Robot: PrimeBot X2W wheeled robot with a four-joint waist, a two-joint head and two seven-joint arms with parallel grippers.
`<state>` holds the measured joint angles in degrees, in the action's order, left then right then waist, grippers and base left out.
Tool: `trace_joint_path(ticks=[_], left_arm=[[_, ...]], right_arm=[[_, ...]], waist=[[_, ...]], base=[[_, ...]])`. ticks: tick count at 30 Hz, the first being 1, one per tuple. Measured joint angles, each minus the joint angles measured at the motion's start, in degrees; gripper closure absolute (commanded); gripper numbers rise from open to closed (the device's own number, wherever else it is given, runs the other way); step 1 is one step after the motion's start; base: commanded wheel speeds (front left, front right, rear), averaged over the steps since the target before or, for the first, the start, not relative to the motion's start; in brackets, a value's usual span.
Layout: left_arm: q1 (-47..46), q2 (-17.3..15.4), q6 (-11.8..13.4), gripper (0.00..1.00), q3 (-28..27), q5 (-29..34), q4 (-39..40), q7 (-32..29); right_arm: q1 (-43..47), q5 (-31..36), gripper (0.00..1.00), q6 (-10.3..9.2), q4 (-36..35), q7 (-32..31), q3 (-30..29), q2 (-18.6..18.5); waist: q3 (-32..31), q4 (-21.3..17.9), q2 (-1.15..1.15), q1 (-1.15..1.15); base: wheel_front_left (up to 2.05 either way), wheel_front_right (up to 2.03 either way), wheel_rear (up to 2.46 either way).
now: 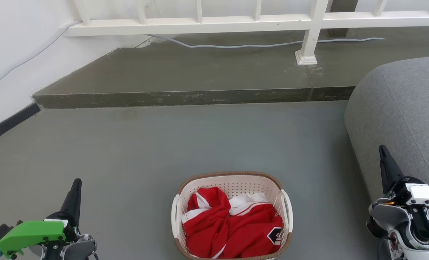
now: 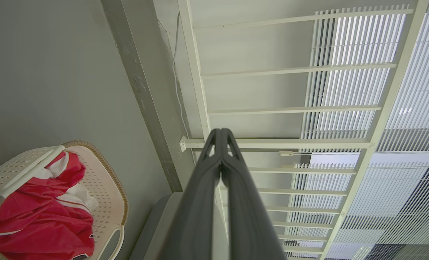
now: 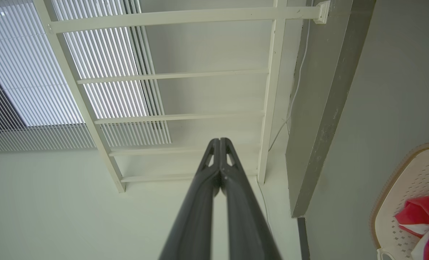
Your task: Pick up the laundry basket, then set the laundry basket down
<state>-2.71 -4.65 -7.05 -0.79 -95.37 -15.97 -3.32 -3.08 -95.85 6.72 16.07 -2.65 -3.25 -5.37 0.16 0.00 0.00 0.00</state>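
Cream perforated plastic with a brown woven-look rim, the laundry basket sits on the floor, lower centre, holding what looks like a red-and-white jersey. The left gripper and right gripper flank it, clenched empty.

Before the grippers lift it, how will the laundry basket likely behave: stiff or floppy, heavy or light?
The laundry basket looks like perforated plastic, so probably stiff and light. The red clothing inside is soft and may shift if tilted.
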Motion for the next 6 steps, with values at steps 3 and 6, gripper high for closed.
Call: trace_joint_path(ticks=[3,6], left_arm=[[0.0,0.0,0.0,1.0,0.0,0.0,0.0,0.0],[0.0,0.0,0.0,1.0,-0.1,0.0,0.0,0.0]], right_arm=[[0.0,0.0,1.0,0.0,0.0,0.0,0.0,0.0],[0.0,0.0,1.0,0.0,0.0,0.0,0.0,0.0]], waist=[[0.0,0.0,0.0,0.0],[0.0,0.0,0.0,0.0]], base=[[0.0,0.0,0.0],[0.0,0.0,0.0]])
